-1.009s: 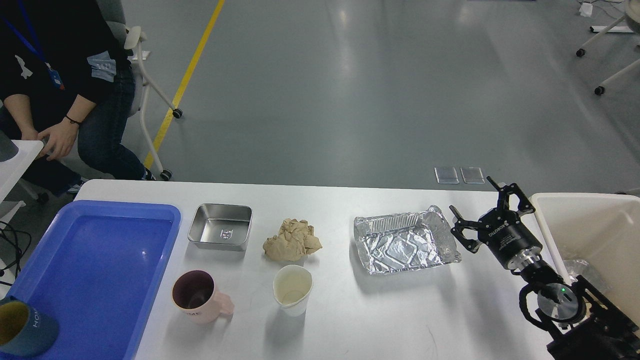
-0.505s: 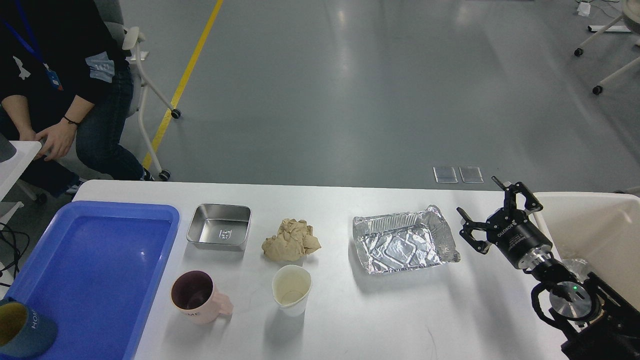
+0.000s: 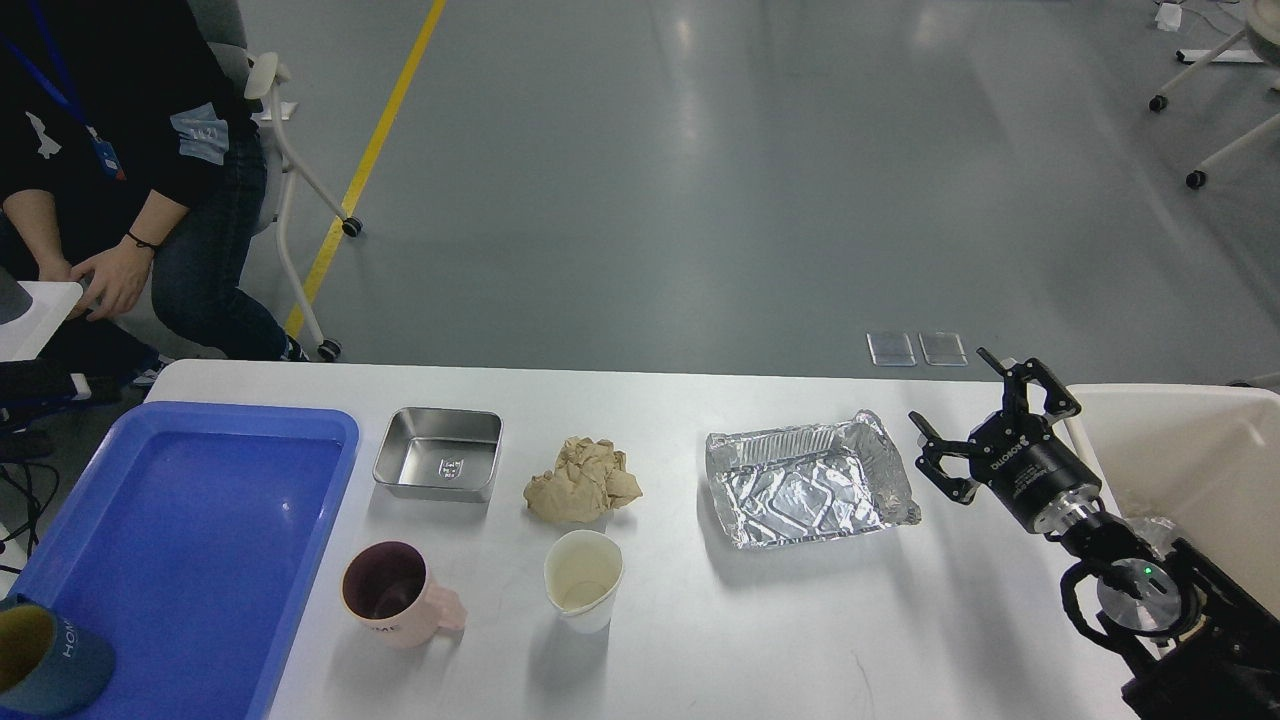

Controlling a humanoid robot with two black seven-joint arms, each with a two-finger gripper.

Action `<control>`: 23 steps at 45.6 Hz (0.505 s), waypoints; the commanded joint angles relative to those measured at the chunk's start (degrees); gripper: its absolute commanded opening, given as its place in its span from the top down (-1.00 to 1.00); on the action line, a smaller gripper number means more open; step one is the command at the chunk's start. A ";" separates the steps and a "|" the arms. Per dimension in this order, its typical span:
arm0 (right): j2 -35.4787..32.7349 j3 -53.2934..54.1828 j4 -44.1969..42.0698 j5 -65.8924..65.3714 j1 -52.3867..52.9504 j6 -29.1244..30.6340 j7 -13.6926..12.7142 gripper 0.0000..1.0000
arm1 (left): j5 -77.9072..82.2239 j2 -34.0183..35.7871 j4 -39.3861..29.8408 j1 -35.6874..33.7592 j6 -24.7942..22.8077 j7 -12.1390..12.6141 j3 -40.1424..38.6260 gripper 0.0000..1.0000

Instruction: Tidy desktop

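The white desktop (image 3: 700,640) carries a steel square dish (image 3: 438,467), a crumpled brown paper ball (image 3: 583,482), a crinkled foil tray (image 3: 808,488), a pink mug (image 3: 395,594) and a white paper cup (image 3: 584,579). My right gripper (image 3: 967,415) hovers open and empty just right of the foil tray, close to its right rim, fingers spread wide. The left gripper is just in view at the far left edge.
A blue plastic tray (image 3: 190,540) lies at the left with a blue-and-yellow cup (image 3: 45,668) at its near corner. A cream bin (image 3: 1190,470) stands at the right edge behind my right arm. A seated person (image 3: 120,170) is at the far left.
My right gripper drew back to the right and slightly up, away from the foil tray's rim, then held nearly still. My left gripper has appeared at the far left edge.
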 commanded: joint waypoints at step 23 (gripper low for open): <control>-1.78 0.01 1.89 -0.01 -0.74 -0.09 0.01 -1.00 | 3.05 -2.74 0.33 -3.36 -0.43 3.71 -1.10 -0.98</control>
